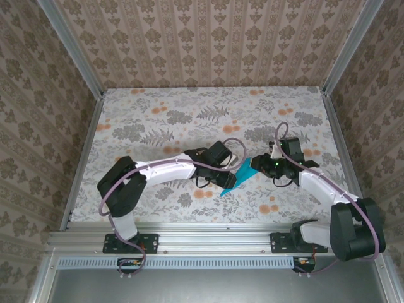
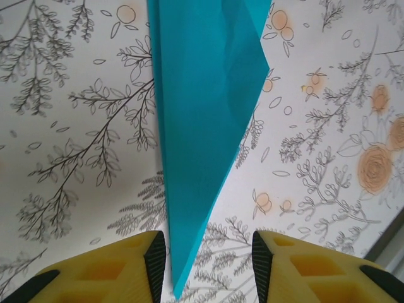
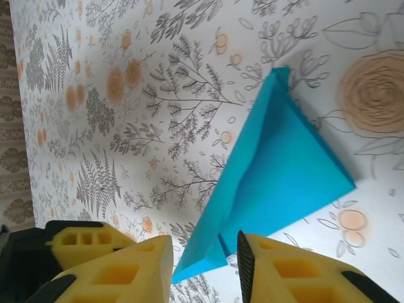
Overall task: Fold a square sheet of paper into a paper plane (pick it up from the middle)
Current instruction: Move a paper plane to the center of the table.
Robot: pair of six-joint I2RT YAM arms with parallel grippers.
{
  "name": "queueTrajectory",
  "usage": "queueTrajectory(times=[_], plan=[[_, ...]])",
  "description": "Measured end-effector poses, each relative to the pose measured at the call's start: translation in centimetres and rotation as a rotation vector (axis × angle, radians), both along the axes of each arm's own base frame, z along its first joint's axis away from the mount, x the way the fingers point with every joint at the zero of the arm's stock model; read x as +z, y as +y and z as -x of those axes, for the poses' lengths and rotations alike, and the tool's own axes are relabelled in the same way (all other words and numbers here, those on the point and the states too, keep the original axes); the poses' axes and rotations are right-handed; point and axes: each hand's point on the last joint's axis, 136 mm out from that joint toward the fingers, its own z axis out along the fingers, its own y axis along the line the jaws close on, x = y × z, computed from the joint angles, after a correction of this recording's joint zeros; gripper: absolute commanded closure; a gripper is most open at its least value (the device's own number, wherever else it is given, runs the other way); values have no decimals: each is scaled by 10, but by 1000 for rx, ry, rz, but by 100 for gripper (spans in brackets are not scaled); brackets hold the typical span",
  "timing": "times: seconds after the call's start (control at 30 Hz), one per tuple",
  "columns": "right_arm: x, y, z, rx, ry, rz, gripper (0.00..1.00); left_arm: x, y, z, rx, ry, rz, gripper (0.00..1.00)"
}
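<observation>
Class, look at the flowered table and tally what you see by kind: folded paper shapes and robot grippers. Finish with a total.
teal paper plane: 1
yellow-fingered grippers: 2, the left gripper and the right gripper
Total: 3
</observation>
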Motion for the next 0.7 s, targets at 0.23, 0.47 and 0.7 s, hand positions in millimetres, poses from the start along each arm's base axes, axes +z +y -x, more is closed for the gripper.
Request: queueTrajectory(times=[0.23,0.47,0.7], plan=[[-6,-10,7,-17,37,-26,61,-20,-9,-2,-20,-16,-67,58],[-12,-10,14,-8,62,-40,60,-36,-1,-3,-11,-24,-139,67],[-15,-8,18,0,73,-50,60,-42,3,-6,-9,-36,-163,81]])
